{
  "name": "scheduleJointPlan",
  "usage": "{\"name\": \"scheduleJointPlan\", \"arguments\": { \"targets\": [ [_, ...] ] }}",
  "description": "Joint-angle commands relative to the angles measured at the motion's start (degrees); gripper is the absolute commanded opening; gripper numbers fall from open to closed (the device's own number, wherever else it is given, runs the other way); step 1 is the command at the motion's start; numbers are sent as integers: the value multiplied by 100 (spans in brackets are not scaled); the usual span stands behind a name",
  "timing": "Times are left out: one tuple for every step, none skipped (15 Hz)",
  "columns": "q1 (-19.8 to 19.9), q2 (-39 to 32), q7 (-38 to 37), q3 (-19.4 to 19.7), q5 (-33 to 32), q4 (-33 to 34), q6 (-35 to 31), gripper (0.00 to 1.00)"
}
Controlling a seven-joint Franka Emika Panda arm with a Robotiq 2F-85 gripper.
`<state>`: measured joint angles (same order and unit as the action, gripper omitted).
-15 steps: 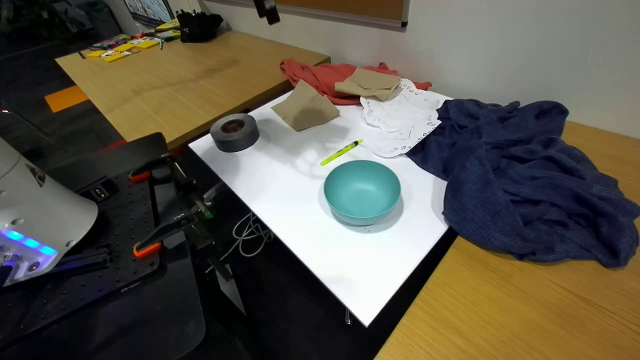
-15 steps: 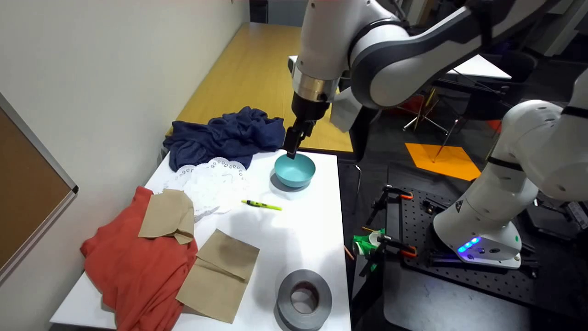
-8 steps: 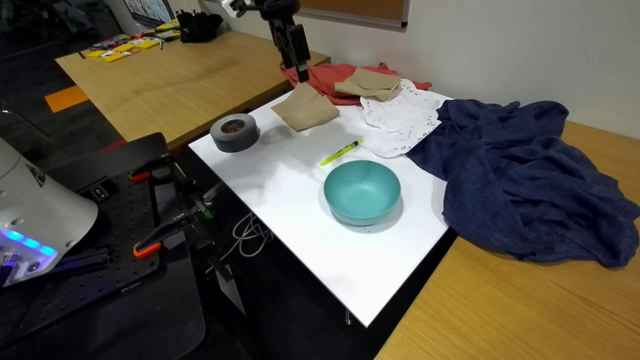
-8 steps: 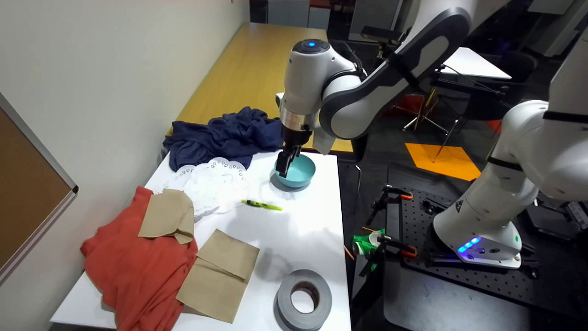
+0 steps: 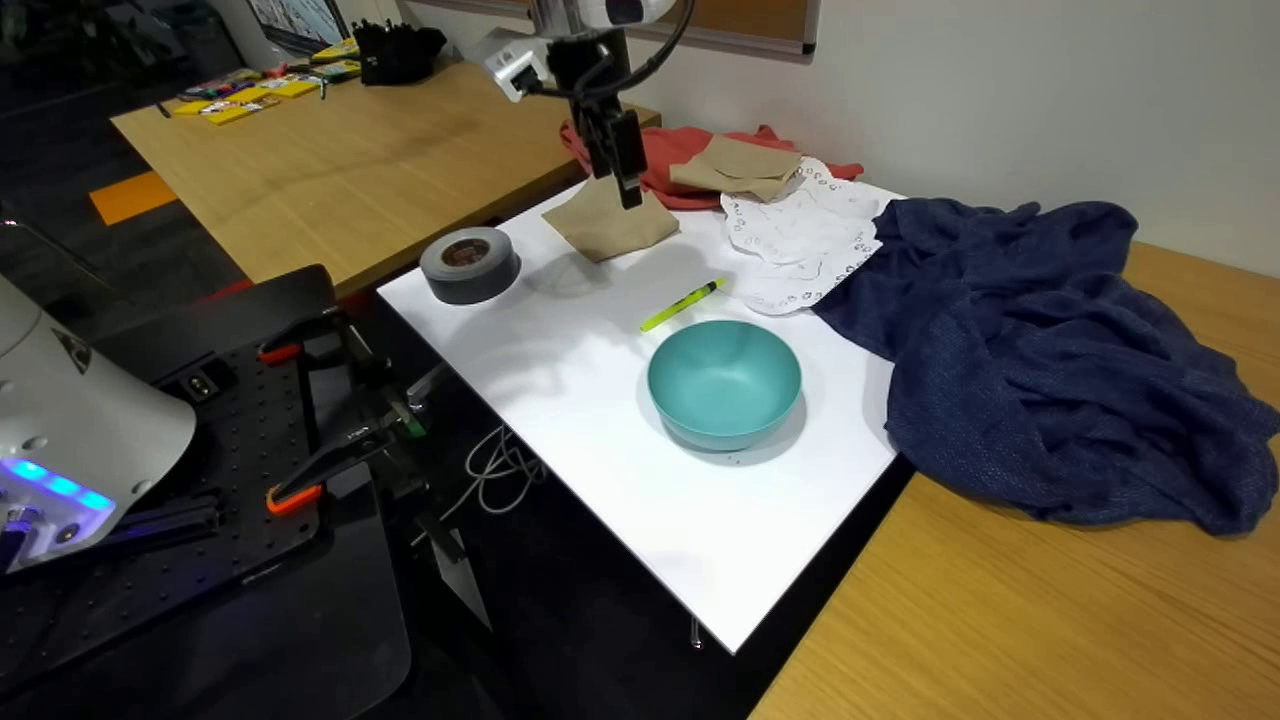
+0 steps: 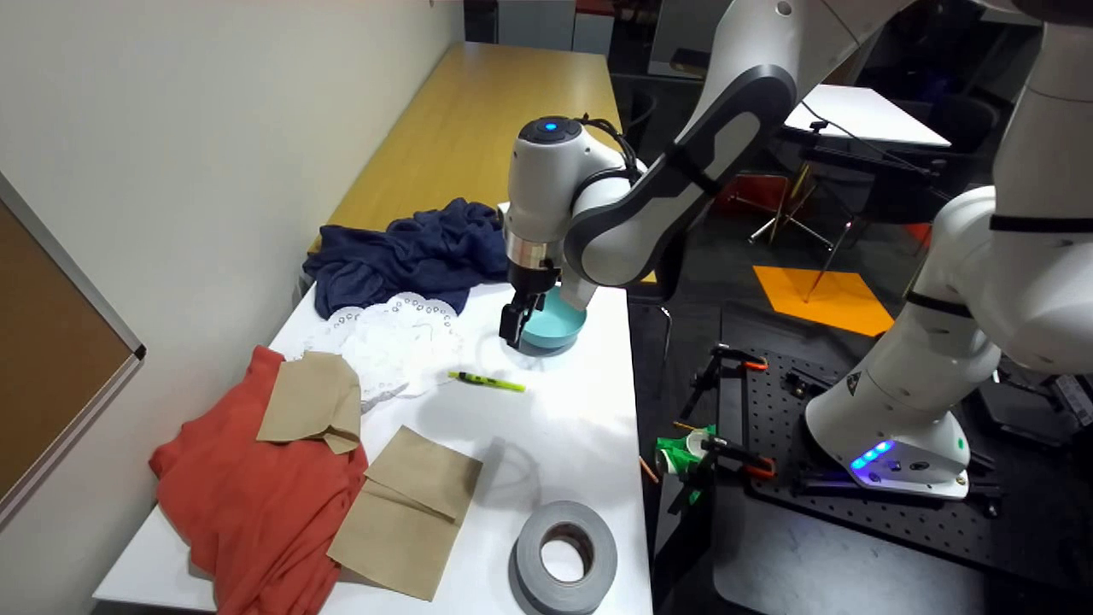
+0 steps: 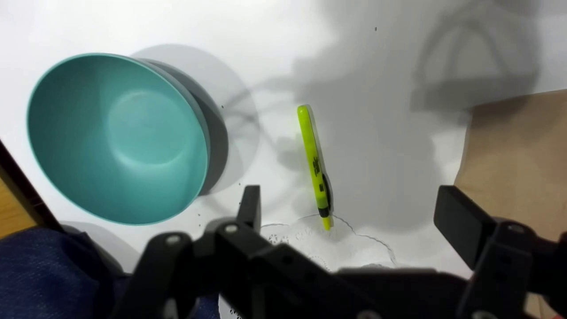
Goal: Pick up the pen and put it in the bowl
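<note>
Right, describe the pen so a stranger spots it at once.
Find the white table, then the bowl on it. Between the bowl and the nearer brown paper lies the pen, its black-banded end at the edge of the doily. Slim and bright yellow-green, it stands out from the broad teal, brown and white things around it.

Looks slantwise down on the tabletop (image 5: 570, 400) from roughly opposite ends in both exterior views, and from nearer above, past the end effector (image 7: 350, 208), in the wrist view, sharing bowl (image 7: 148, 128) and pen (image 7: 311, 146).
</note>
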<state>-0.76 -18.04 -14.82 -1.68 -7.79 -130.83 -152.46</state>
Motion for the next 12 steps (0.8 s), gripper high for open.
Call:
{"name": "scheduleJointPlan", "arguments": {
  "targets": [
    [-156, 6, 80, 151, 106, 11, 6, 100],
    [-156, 6, 80, 151, 106, 16, 6, 100],
    [-157, 6, 80, 151, 106, 17, 6, 100],
    [-110, -88, 212, 144, 108, 67, -133, 100],
    [-40, -248, 352, 126, 180, 183, -168, 100],
    [25, -366, 494, 88, 275, 266, -197, 100],
    [71, -480, 653, 63, 356, 352, -222, 100],
    [121, -623, 849, 28, 452, 469, -243, 100],
    [150, -740, 1009, 17, 517, 574, -248, 100],
    [178, -884, 1152, 11, 558, 705, -259, 100],
    [227, -1036, 1329, -25, 621, 843, -294, 100],
    [243, -1174, 1442, -31, 649, 972, -316, 100]
  ]
}}
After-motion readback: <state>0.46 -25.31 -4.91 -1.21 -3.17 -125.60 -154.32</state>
